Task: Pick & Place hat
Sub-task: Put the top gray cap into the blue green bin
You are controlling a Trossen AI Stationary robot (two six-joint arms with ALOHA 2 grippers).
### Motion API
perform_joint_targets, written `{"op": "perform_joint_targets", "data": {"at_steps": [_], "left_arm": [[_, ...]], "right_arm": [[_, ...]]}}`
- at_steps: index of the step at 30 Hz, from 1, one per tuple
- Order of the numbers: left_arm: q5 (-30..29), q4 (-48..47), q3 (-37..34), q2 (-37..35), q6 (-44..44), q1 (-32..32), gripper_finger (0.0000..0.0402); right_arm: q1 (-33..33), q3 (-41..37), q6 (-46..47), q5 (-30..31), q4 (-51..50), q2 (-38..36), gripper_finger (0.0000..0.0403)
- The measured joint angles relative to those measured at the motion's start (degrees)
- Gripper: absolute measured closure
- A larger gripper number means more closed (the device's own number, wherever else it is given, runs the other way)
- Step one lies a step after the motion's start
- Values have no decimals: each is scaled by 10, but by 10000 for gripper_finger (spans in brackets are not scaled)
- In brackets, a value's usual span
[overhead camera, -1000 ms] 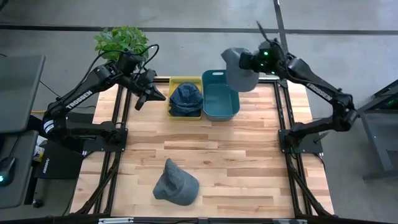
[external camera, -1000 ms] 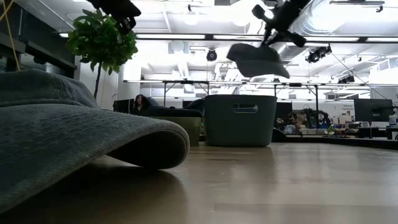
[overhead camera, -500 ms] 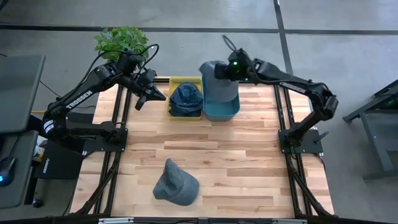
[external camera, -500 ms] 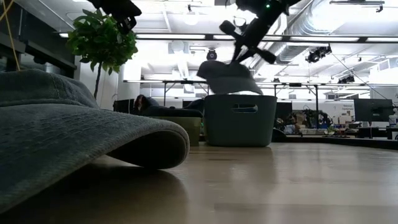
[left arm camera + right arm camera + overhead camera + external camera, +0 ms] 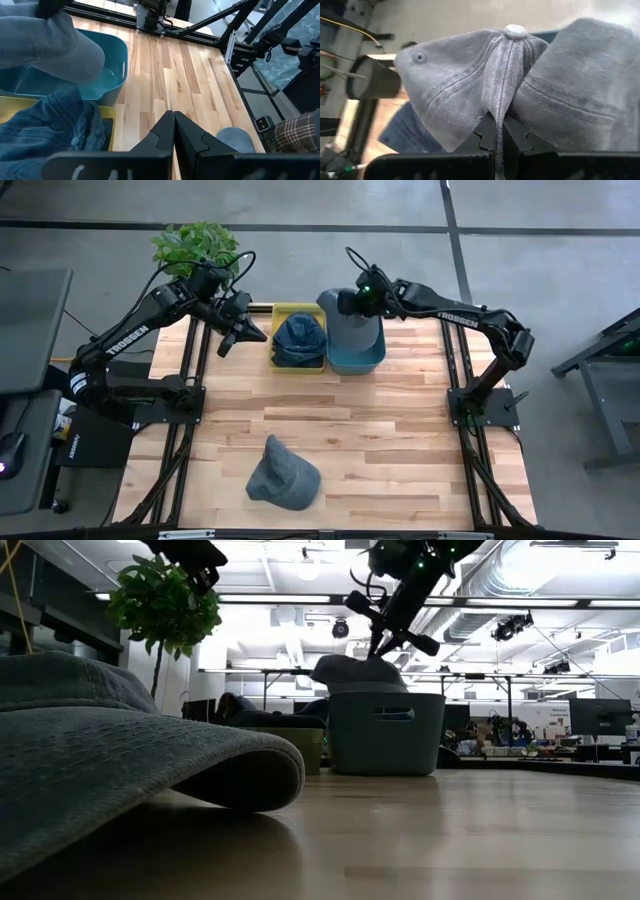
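A pale wooden table [image 5: 400, 430] stands on a grey concrete floor, with a potted plant [image 5: 195, 246] at its far left corner. At the far edge sit a yellow bin [image 5: 277, 314] holding a blue denim hat [image 5: 299, 337] and, just right of it, a teal bin [image 5: 368, 358]. A grey cap [image 5: 283, 473] lies near the front edge.

The low view shows an open workshop with ceiling ducts behind the bins; the high view does not. The right wrist view shows the fingers pinching a fold of fabric.

The right gripper [image 5: 345, 302] reaches in over the teal bin, clamped on a grey hat [image 5: 352, 328] that hangs at the bin's rim. The left gripper [image 5: 243, 332] hovers left of the yellow bin, fingers pressed together, empty.
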Motion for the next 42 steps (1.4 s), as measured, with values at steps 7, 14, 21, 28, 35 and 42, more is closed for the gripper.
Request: {"op": "perform_joint_targets", "data": {"at_steps": [7, 14, 21, 28, 35, 42], "left_arm": [[0, 0, 0, 0, 0, 0, 401], [-3, 2, 0, 0, 0, 0, 401], [-4, 2, 0, 0, 0, 0, 401], [-4, 2, 0, 0, 0, 0, 401], [-4, 2, 0, 0, -4, 0, 401], [-4, 2, 0, 0, -5, 0, 401]], "right_arm": [[5, -40, 34, 3, -5, 0, 402], [8, -105, 75, -18, 66, 0, 403], [6, -143, 89, -23, 75, 0, 403], [6, -142, 87, -15, 49, 0, 403], [5, -142, 86, 2, 8, 0, 403], [3, -142, 86, 4, 9, 0, 403]]}}
